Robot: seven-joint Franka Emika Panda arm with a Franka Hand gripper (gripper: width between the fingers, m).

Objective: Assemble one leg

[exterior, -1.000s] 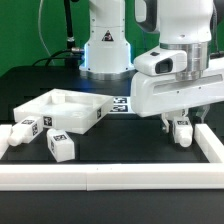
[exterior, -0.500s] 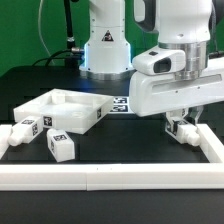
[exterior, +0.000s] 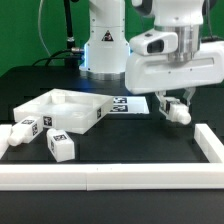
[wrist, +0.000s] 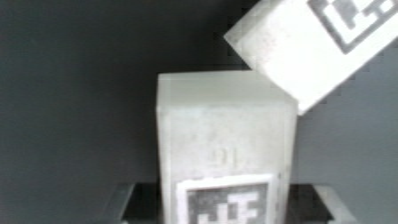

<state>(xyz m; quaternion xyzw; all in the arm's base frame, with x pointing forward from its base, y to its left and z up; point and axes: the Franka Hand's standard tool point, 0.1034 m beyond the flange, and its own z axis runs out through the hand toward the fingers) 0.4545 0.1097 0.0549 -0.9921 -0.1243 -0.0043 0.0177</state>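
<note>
My gripper [exterior: 176, 107] is shut on a leg [exterior: 178, 112], a stubby white block with a tag, and holds it above the black table at the exterior view's right. In the wrist view the leg [wrist: 228, 140] fills the middle, standing out from between my dark fingers [wrist: 146, 200], its tag near them. Two more legs lie at the exterior view's left: one [exterior: 60, 146] in front of the panel, one [exterior: 27, 127] beside it. The large white square panel [exterior: 62, 108] lies flat on the table.
The marker board [exterior: 124, 103] lies behind my gripper; its corner shows in the wrist view [wrist: 324, 40]. A white rail [exterior: 110, 174] runs along the table's front and another [exterior: 212, 142] along the exterior view's right. The robot base [exterior: 103, 50] stands at the back.
My gripper has risen and shifted a little to the exterior view's left, lifting the leg off the table.
</note>
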